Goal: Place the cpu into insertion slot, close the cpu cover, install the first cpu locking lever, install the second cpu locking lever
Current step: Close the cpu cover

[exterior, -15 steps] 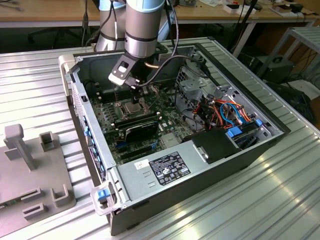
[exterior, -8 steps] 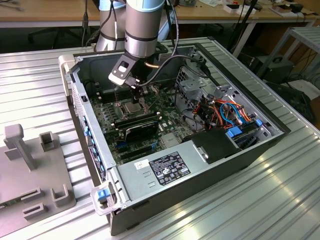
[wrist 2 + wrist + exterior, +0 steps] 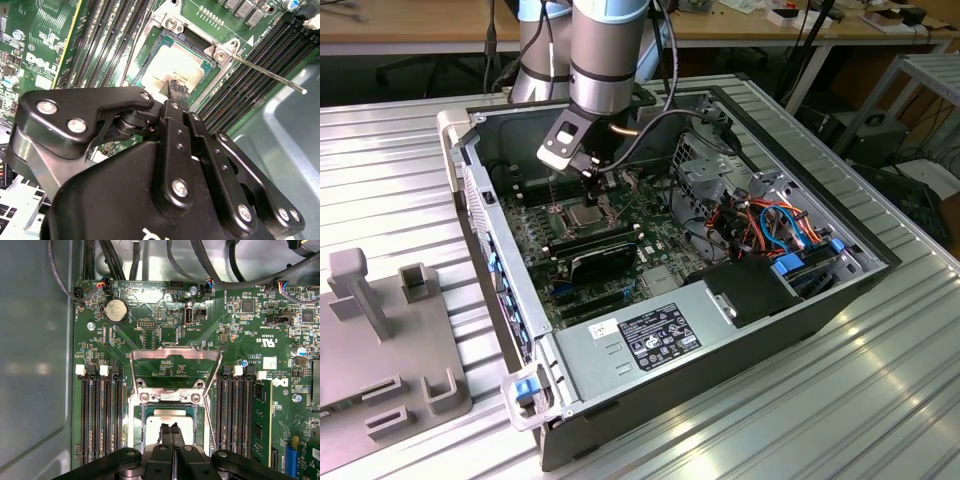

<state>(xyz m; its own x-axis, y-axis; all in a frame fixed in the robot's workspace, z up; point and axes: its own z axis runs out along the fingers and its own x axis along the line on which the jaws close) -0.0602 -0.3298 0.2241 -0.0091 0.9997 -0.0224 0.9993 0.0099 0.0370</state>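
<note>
Cpu (image 3: 150, 424) is seated in insertion slot (image 3: 187, 42), w/ gripper (image 3: 170, 432) pinched shut & empty just over it, at its 12 o'clock in exterior view; cpu cover (image 3: 175, 354) is found open, locking lever (image 3: 270, 75) unlatched, so 3 steps are judged undone.

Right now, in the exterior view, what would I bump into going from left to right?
Grey stand → blue latch → the cpu → orange and blue cables.
</note>
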